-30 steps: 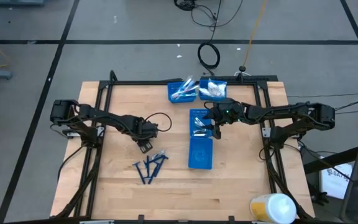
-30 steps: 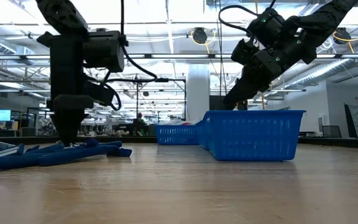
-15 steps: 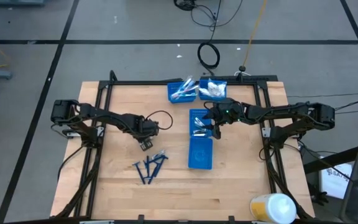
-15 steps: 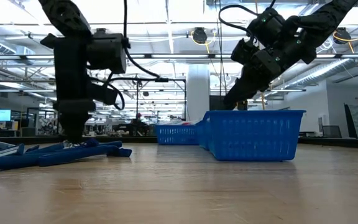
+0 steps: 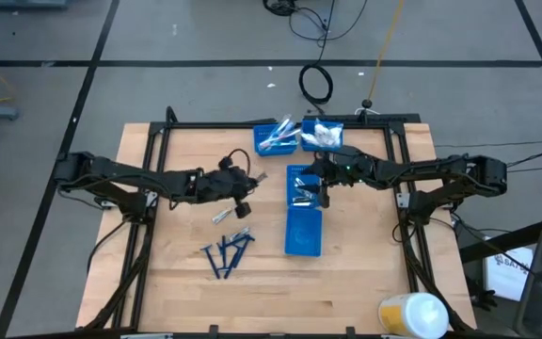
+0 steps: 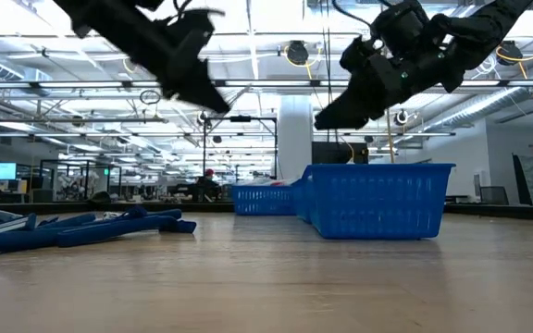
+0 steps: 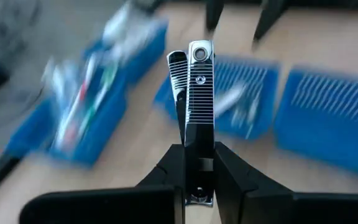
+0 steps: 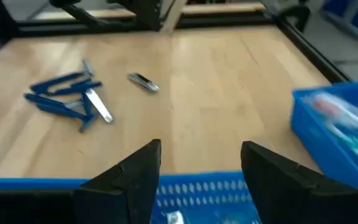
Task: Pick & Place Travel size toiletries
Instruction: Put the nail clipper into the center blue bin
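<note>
- Sitting on the wooden worktop (image 5: 365, 273), just right of its middle, are two blue bins end to end, the back one with a few silvery bits.
- Right gripper (image 8: 197, 174) hangs over that back bin, claw half open and holding nothing.
- Two small blue bins by the back edge: one (image 5: 276, 139) has white and light-blue sticks, the other (image 5: 324, 137) white packets.
- Left gripper (image 7: 199, 168) is up off the worktop left of the end-to-end bins, clamped tight on a slim silvery piece (image 7: 194, 87) with a ridged face and a round stud at the tip.
- Dark blue razors (image 5: 226, 252) are piled toward the front edge.
- One loose silvery piece (image 8: 98, 106) lies against the razors, another (image 8: 143, 82) near them.
</note>
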You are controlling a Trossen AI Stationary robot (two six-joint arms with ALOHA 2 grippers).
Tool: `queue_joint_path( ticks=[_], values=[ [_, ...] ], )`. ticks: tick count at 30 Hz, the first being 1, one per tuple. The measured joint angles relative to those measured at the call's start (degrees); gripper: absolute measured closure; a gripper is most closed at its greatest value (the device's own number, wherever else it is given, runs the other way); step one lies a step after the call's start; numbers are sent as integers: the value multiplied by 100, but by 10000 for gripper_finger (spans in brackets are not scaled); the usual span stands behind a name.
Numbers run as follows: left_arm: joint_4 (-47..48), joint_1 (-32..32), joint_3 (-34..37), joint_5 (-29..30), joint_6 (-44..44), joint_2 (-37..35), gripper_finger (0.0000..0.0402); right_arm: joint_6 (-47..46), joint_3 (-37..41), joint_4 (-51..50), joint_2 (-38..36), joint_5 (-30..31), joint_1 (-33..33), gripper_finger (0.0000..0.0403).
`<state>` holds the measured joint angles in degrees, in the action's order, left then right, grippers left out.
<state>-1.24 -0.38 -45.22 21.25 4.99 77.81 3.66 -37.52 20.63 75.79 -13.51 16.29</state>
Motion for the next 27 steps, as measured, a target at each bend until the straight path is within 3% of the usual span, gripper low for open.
queue_joint_path(
  ticks=[6, 10, 17, 27],
  values=[
    [-1978, 65, -13, -1091, -391, 596, 367, 1, 0, 776, 0, 3, -369, 170],
    [-2832, 33, -28, -1378, -479, 1017, 367, -186, 0, 1375, -2, -3, -564, 153],
    [-3381, 35, -16, -1379, -572, 1366, 367, -85, 0, 1575, 0, -8, -917, 145],
    [-3693, 30, -21, -1523, -484, 1415, 367, -70, 7, 1845, 0, 6, -1079, 165]
  ],
)
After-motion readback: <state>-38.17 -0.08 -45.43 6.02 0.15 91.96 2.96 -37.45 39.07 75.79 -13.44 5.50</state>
